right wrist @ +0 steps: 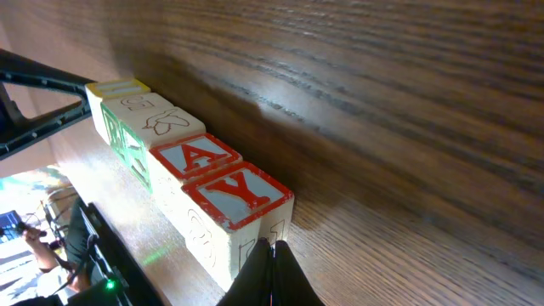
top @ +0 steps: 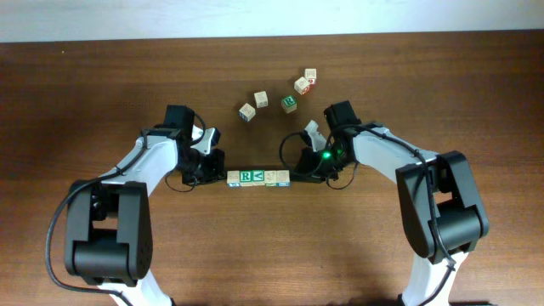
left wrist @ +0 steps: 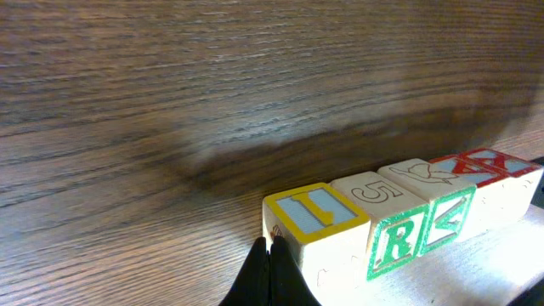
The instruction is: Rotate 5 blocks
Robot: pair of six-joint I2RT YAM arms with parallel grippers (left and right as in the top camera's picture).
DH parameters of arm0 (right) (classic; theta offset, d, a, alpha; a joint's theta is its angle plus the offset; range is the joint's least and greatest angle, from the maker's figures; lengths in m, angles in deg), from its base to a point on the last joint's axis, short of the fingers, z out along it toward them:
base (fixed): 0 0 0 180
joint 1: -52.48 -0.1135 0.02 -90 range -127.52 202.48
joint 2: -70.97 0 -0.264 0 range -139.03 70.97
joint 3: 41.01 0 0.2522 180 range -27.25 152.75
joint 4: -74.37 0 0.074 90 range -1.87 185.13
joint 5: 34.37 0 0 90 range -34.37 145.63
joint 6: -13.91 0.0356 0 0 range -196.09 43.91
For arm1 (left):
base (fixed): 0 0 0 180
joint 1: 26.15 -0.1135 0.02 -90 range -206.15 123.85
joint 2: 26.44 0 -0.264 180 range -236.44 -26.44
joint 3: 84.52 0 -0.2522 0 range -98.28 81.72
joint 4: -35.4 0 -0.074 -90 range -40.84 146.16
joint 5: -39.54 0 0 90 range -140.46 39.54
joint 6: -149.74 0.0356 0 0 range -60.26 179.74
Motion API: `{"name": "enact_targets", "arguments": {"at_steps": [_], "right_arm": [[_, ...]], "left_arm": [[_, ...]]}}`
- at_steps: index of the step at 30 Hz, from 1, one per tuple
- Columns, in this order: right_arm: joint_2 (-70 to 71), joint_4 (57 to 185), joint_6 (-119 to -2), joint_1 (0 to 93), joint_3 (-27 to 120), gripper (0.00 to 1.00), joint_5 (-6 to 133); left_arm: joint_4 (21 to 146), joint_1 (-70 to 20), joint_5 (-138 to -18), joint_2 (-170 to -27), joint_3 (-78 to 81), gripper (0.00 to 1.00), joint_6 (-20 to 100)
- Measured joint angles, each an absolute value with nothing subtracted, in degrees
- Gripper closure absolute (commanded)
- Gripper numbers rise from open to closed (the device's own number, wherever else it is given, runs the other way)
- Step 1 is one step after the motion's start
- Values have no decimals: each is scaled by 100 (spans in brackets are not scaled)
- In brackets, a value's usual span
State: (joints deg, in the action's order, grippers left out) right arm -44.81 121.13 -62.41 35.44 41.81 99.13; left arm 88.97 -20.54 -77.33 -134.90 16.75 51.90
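Row of five blocks [top: 258, 178] is seen at overhead centre, touched at its ends by left gripper [left wrist: 269, 272] and right gripper [right wrist: 272, 268], both fully closed, nothing clamped. Row could be buckled or scattered if ends are pushed unevenly while turned.

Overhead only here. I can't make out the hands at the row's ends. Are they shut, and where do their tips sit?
Observer: Left hand is shut, tips at the end face of the yellow-framed block.
Operator: And the right?
Observer: Right hand is shut too, tips at the end of the red Y block.
Operator: Any gaps?
Observer: None visible: the row of five blocks sits flush, red A block beside Y.
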Motion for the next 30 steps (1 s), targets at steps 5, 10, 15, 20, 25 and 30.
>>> {"name": "enact_targets", "arguments": {"at_steps": [5,10,15,20,25,30], "right_arm": [[-4479,12124,-6276,3512,4186,96,9915],[-4466,12128,-6281,3512,4223,96,9920],[-4298,12200,-6283,3512,4260,96,9942],[-4108,12218,-6279,3507,4273,96,10016],[-4007,12250,-6281,3490,4286,96,10081],[-4005,12342,-6279,3385,4424,96,10071]], "left_arm": [[8897,-2065,-7679,-13490,1675,100,5192],[8897,-2065,-7659,-13490,1675,100,5192],[8893,-2065,-7655,-13490,1675,100,5192],[8878,-2065,-7652,-13490,1675,100,5192],[8854,-2065,-7646,-13490,1675,100,5192],[8849,-2083,-7530,-13490,1679,100,5192]]}}
